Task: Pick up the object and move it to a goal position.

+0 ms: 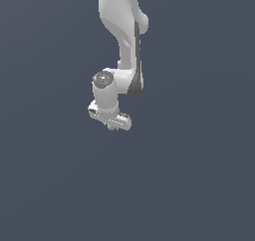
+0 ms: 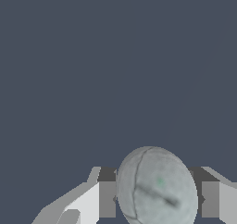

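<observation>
In the wrist view the pale grey-green ball (image 2: 156, 187) sits between my two fingers (image 2: 107, 198), filling the gap and touching both pads. My gripper (image 2: 158, 199) is shut on it. In the exterior view the white arm hangs down from the top, and the gripper (image 1: 112, 126) is held above the dark surface with its short fingers pointing down. The ball is partly hidden there by the hand and fingers.
A plain dark blue-grey surface (image 1: 189, 185) fills both views. No other objects, containers or edges show.
</observation>
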Controlling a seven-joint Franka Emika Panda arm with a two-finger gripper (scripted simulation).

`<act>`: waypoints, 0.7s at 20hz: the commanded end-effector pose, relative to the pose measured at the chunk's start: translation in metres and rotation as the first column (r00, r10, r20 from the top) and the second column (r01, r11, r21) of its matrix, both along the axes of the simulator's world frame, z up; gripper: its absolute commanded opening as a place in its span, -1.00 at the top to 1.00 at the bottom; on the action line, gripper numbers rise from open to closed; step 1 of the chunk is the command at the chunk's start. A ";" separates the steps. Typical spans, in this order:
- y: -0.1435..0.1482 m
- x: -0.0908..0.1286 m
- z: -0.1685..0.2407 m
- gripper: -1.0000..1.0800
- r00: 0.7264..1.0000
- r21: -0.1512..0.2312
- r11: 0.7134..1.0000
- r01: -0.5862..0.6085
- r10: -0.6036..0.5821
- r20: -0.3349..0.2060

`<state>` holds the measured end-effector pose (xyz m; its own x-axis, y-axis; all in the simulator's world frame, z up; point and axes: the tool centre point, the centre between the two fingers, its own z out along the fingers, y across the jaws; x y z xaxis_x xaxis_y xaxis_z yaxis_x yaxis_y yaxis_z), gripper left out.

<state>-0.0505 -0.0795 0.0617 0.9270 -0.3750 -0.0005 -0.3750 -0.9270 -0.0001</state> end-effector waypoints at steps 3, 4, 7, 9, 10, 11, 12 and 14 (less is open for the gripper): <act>-0.018 0.013 0.033 1.00 1.000 0.000 1.000 0.001 -0.001 0.001; -0.023 0.016 0.042 1.00 1.000 0.000 1.000 0.001 -0.001 0.001; -0.038 0.026 0.068 1.00 1.000 0.000 1.000 0.001 -0.001 0.001; -0.048 0.034 0.087 1.00 1.000 0.000 1.000 0.001 -0.001 0.001; -0.053 0.037 0.096 1.00 1.000 0.000 1.000 0.001 -0.001 0.001; -0.058 0.041 0.105 1.00 1.000 0.000 1.000 0.001 -0.001 0.001; -0.063 0.045 0.114 1.00 1.000 0.000 1.000 0.001 -0.001 0.001; -0.074 0.052 0.132 1.00 1.000 -0.001 1.000 0.001 -0.001 0.000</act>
